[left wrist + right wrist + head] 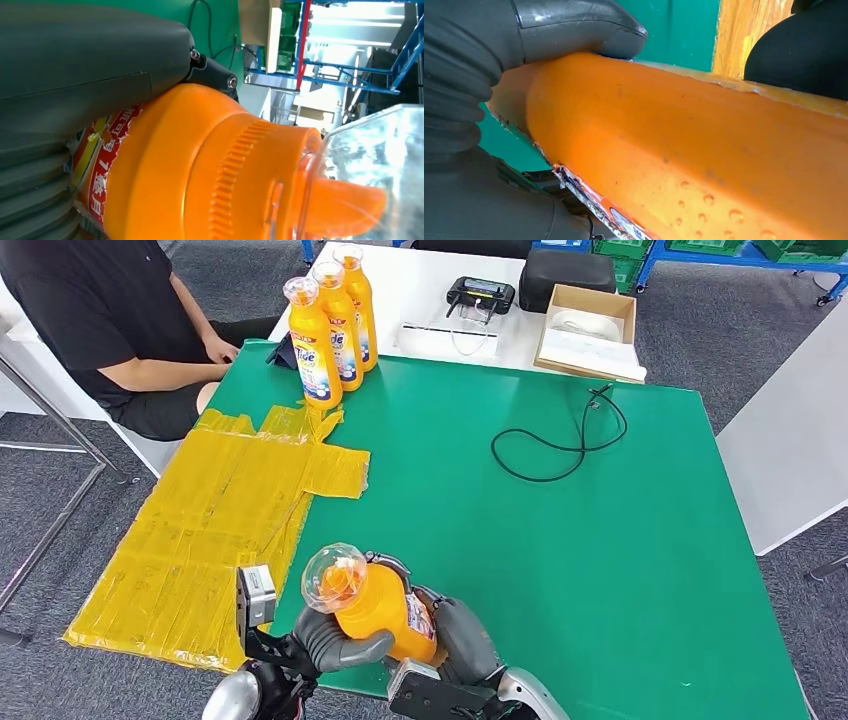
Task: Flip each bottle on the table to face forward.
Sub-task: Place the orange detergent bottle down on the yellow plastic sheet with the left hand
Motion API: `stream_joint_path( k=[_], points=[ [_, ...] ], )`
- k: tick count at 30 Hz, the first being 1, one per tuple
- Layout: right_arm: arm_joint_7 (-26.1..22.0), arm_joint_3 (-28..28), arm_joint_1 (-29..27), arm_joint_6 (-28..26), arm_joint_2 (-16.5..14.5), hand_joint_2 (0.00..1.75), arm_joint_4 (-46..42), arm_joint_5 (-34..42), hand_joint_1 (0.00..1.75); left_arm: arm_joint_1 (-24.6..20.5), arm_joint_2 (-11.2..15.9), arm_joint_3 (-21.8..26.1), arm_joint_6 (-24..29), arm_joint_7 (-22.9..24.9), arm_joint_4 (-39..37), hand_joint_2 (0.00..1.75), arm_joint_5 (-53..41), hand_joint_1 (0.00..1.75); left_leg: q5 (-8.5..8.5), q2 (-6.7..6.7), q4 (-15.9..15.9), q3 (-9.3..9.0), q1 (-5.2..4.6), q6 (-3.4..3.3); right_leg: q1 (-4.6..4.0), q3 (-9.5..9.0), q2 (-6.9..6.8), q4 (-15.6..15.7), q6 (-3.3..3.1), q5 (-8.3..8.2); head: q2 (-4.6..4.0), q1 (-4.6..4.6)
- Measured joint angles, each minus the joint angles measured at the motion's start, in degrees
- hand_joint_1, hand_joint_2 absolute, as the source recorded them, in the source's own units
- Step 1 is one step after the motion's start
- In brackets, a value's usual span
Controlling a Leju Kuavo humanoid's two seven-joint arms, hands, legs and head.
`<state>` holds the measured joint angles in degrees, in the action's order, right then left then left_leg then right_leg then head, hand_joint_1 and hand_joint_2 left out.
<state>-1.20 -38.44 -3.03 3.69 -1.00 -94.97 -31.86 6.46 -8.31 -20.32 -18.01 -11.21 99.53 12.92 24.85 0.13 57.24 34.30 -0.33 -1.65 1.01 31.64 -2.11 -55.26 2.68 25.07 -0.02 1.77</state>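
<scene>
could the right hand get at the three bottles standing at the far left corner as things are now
Probably not yet: the right hand grips the orange bottle together with the left hand, and the three standing bottles are across the green table.

Lab or workshop, blue racks [740, 255], green crates [625, 248]

Both arms in from below, close together at near edge of green surface [600, 540]. Left hand [335, 645] wrapped round upper body of orange plastic bottle with clear domed cap [375, 605], thick grey thumb [90, 55] pressed on its shoulder. Right hand [462, 638] clasping opposite side, thumb [579, 25] on bottle wall.
</scene>
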Motion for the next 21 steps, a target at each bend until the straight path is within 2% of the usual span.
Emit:
stream_joint_path(
  k=[5, 8, 9, 12, 15, 21],
  points=[
    [0.1, 0.0, -0.7, -0.8, 0.0, 1.75, -0.5, -0.3, 1.75, 0.9, -0.4, 0.5, 0.4, 0.3, 0.5, 1.75, -1.5, 1.75, 0.00, 0.00, 0.0, -0.01, 0.00, 0.00, 0.00, 0.00, 0.00, 0.0, 0.00, 0.00, 0.00, 0.01],
    [0.1, 0.0, -1.2, -2.2, 0.0, 1.75, -1.0, -1.2, 0.44, 1.3, -0.5, 0.6, 0.9, -0.2, 1.2, 1.75, -4.0, 1.75, 0.00, 0.00, 0.0, -0.01, 0.00, 0.00, 0.00, 0.00, 0.00, 0.0, 0.00, 0.00, 0.00, 0.00],
    [0.2, 0.0, -1.5, -3.0, 0.0, 1.31, -1.3, -2.1, 0.00, 1.4, -0.6, 0.7, 1.5, -0.3, 1.5, 1.75, -5.4, 1.75, 0.00, 0.00, 0.0, -0.01, 0.00, 0.00, 0.00, -0.01, 0.00, 0.0, 0.00, 0.00, 0.00, 0.00],
    [1.4, 0.0, -2.6, -6.0, 0.0, 0.00, -3.0, -7.6, 0.00, 1.7, -1.0, 1.4, 4.8, -1.3, 2.8, 1.75, -12.8, 1.75, 0.00, 0.00, 0.0, -0.01, 0.00, 0.00, 0.00, 0.00, 0.00, 0.0, 0.00, 0.00, 0.00, 0.01],
    [3.0, 0.0, -4.1, -8.0, 0.5, 0.00, -5.7, -12.5, 0.00, 2.0, -1.4, 2.6, 8.2, -3.4, 4.9, 1.75, -22.0, 1.75, 0.00, -0.01, 0.0, 0.00, 0.00, 0.00, 0.00, 0.01, -0.01, 0.0, 0.00, 0.00, 0.00, 0.01],
    [3.9, 0.7, -7.4, -10.2, 1.7, 0.00, -11.8, -14.3, 0.00, 3.6, -1.8, 4.6, 9.6, -6.6, 8.4, 1.75, -27.6, 1.75, 0.01, -0.01, 0.0, 0.01, 0.00, 0.00, 0.00, 0.03, 0.00, 0.0, 0.00, 0.01, 0.00, 0.01]
  ],
)
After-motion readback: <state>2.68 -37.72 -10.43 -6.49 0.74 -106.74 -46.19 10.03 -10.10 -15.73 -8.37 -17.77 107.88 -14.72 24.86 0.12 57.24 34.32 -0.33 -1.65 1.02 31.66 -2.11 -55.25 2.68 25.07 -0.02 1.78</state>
